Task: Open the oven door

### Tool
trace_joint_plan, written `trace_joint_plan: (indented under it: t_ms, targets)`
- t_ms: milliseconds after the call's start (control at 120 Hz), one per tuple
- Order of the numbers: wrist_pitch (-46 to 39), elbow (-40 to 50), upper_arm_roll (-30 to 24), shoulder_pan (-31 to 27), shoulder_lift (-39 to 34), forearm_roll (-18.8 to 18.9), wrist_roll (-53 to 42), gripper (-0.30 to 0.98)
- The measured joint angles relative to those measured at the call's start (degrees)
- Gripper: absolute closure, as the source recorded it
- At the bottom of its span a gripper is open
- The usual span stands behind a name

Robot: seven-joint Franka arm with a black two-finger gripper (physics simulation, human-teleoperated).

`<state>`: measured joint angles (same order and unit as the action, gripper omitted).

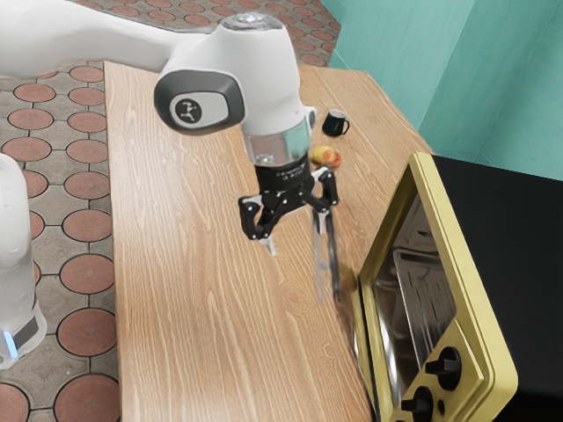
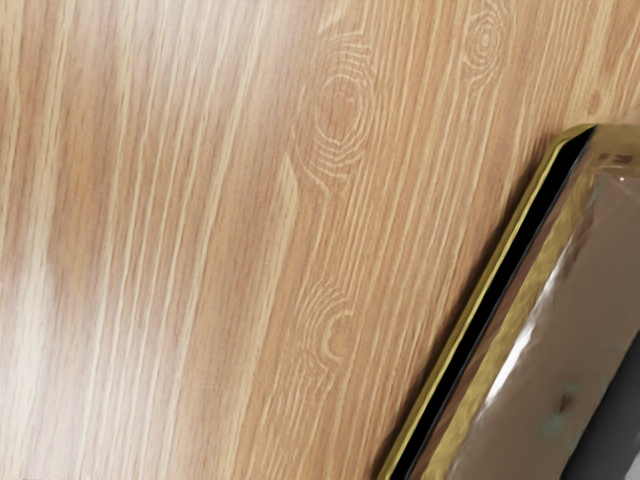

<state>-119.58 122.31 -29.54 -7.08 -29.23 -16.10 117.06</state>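
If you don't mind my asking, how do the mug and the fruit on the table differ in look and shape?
The mug is black, while the fruit is yellow and red. The mug has a handle on its side; the fruit has none. The mug stands upright and taller, whereas the fruit lies low and rounded. Both rest on the table.

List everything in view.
Oven: one, yellow and black, on table
Knobs: two, black, on oven
Rack: one, grey, inside oven
Long bar: one, dark, by oven
Mug: one, black, table's far end
Fruit: count unclear, yellow-red, by mug
Table: one, light brown, under oven
Wall: at least one, teal, beyond table
Tiles: many, reddish, beside table
Arm: one, white, above table
Base: one, white, exterior view's left
Jaws: one pair, black, open, above table
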Motion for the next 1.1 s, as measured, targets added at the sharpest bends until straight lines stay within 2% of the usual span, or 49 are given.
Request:
trace_joint_plan:
  t_ms: [250,442,558,700,758,825,858,892,967,1008,1050,1100]
  targets:
    - [-0.2,3.7,-0.1,-0.3,-3.1,-3.3,0.0,0.00]
    - [-0.4,7.8,-2.6,-3.1,-8.9,-7.2,-0.2,0.00]
    - [-0.4,11.5,-5.4,-6.2,-14.7,-11.6,-0.8,0.00]
    - [0.0,19.5,-11.9,-10.9,-32.2,-21.0,-2.0,0.00]
    - [0.6,19.2,-12.9,-11.9,-34.5,-23.1,-2.6,0.00]
    - [1.4,17.7,-13.3,-12.9,-35.0,-23.6,-3.3,0.00]
    - [1.8,15.4,-12.6,-13.0,-32.2,-22.2,-3.6,0.00]
    - [2.5,11.5,-10.1,-13.0,-27.5,-18.7,-3.8,0.00]
    - [5.5,-2.6,1.0,-12.7,-12.2,-8.9,-3.8,0.00]
    - [9.2,-10.1,9.0,-9.9,-4.3,-3.8,-2.7,0.00]
    - [13.0,-13.3,15.8,-7.3,0.9,-0.1,-1.4,0.00]
    - [16.7,-12.9,19.9,-5.9,4.2,3.0,0.2,0.00]
